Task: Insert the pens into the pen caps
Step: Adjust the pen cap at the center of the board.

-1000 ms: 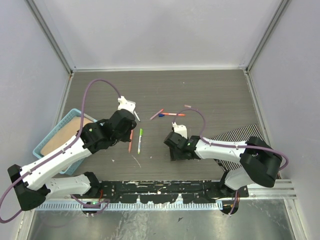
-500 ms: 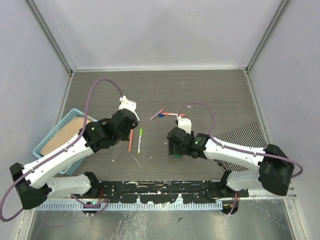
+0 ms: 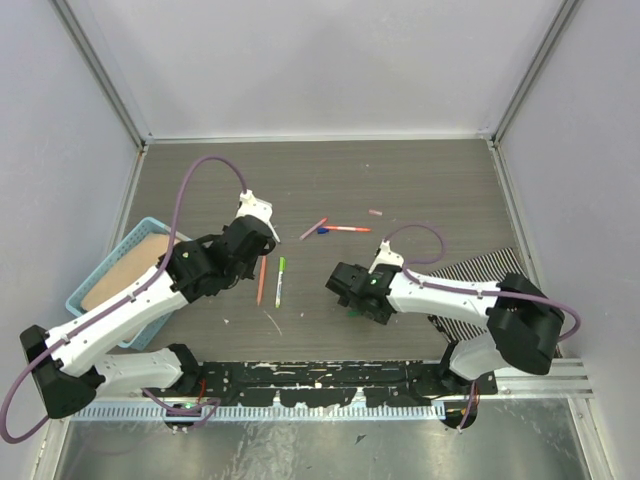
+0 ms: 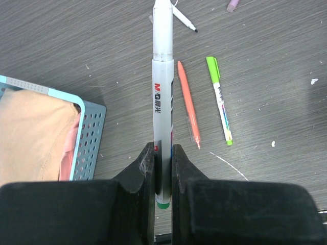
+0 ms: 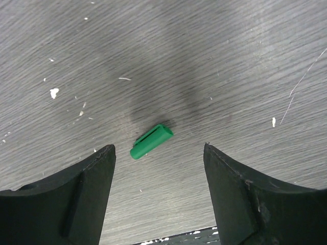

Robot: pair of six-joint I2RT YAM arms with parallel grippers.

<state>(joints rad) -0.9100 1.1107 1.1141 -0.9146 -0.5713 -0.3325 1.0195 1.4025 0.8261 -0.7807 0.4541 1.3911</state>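
Green cap (image 5: 151, 141) between low, spread right fingers (image 5: 82, 199)

Pale blue perforated basket (image 4: 91, 135) holding tan material (image 4: 30, 132), striped mat (image 3: 480, 272), grey woodgrain table (image 3: 330, 180)

One camera looks down from above; two wrist cameras view the same table (image 3: 420, 180) closely.

Cap (image 5: 151, 141) on table (image 5: 230, 51) under right hand (image 5: 158, 148)
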